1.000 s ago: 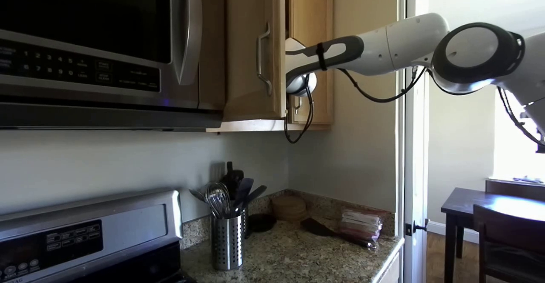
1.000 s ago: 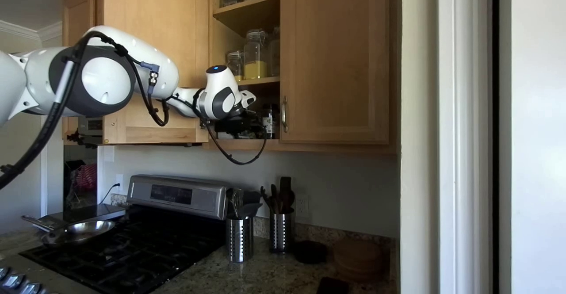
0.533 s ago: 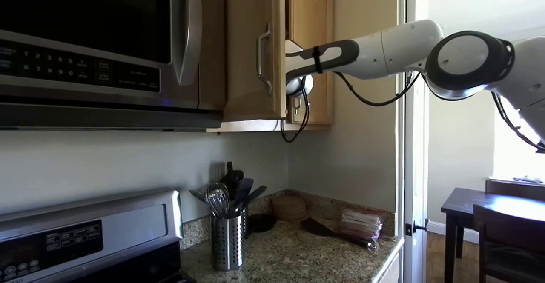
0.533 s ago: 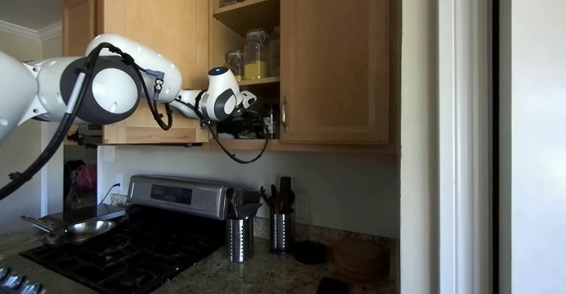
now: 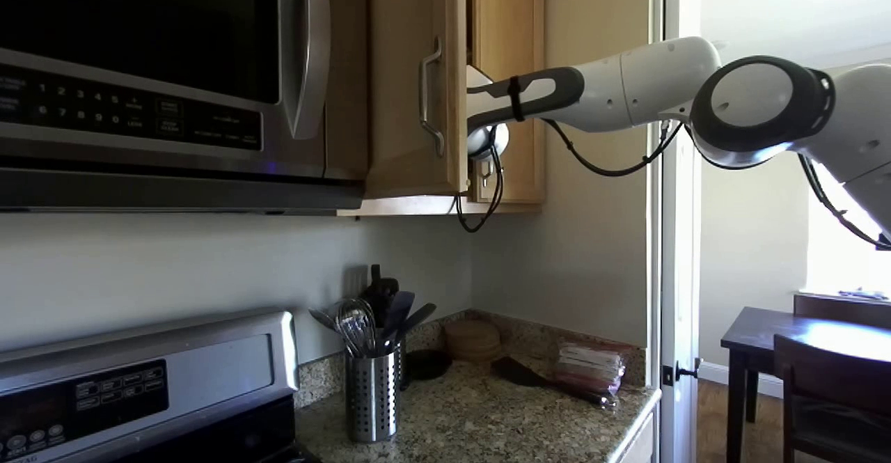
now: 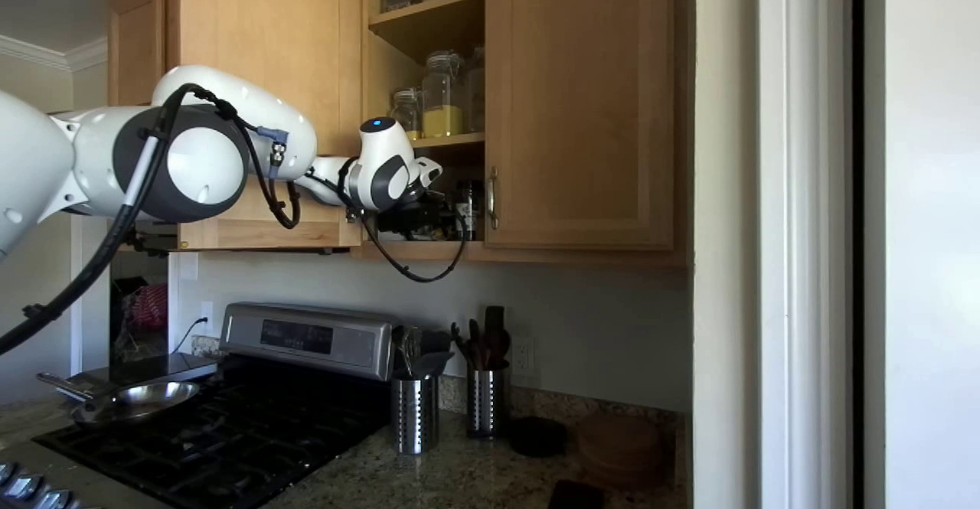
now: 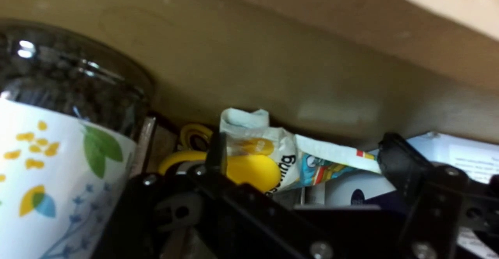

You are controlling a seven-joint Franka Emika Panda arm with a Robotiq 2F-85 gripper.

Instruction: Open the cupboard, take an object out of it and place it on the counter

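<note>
The light-tan cupboard (image 6: 582, 103) stands with one door (image 6: 264, 50) swung wide open; that door (image 5: 407, 108) also shows in an exterior view. My gripper (image 6: 421, 216) reaches into the lowest shelf space, hidden behind the door in an exterior view. In the wrist view the gripper (image 7: 306, 146) is open, its fingers well apart. A white-and-yellow seasoning packet (image 7: 288, 138) and a blue patterned packet (image 7: 319, 169) lie between and beyond the fingers. A low dark item with yellowish patches cannot be made out. The granite counter (image 5: 480, 421) lies below.
A large jar with a flowered label (image 7: 58, 165) stands close beside the gripper in the wrist view. A white box (image 7: 460, 154) is at the other side. Glass jars (image 6: 442, 96) stand above. Metal utensil holders (image 5: 372, 397) and a stove (image 6: 214, 417) are below.
The elbow and forearm have sunk a little and shifted toward the cupboard. The hand has moved only slightly and stays inside the cupboard.
</note>
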